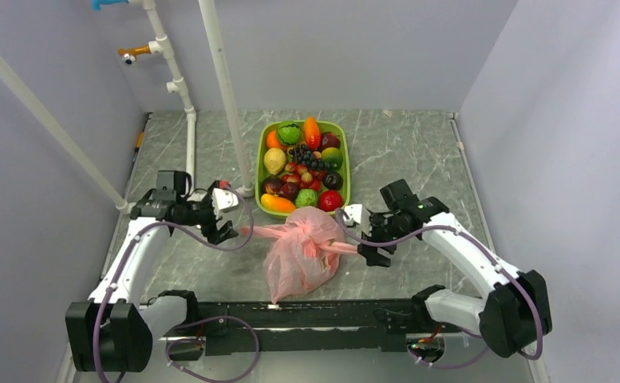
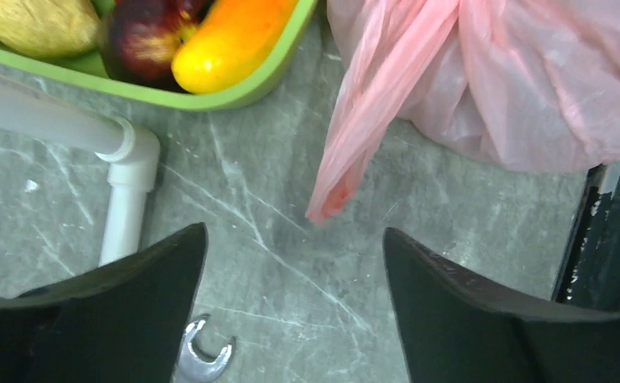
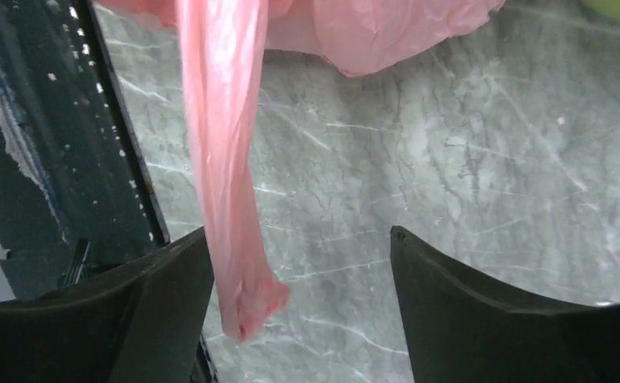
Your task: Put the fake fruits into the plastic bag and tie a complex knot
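The pink plastic bag (image 1: 300, 259) lies bulging on the table in front of the green tray (image 1: 262, 159), its neck bunched into a knot (image 1: 316, 224) with two ends sticking out left and right. Fake fruits (image 1: 302, 163) fill the tray. My left gripper (image 1: 228, 230) is open and empty, just left of the bag's left end (image 2: 346, 171), which lies ahead of its jaws. My right gripper (image 1: 368, 251) is open; the bag's right end (image 3: 231, 199) hangs loose between its jaws, against the left finger (image 3: 131, 319). Whatever is inside the bag is hidden.
White pipes (image 1: 225, 96) stand at the back left, one foot (image 2: 127, 191) near my left gripper. A small wrench (image 2: 203, 359) lies under the left jaws. The black base rail (image 1: 306, 315) runs along the near edge. Grey walls enclose the table.
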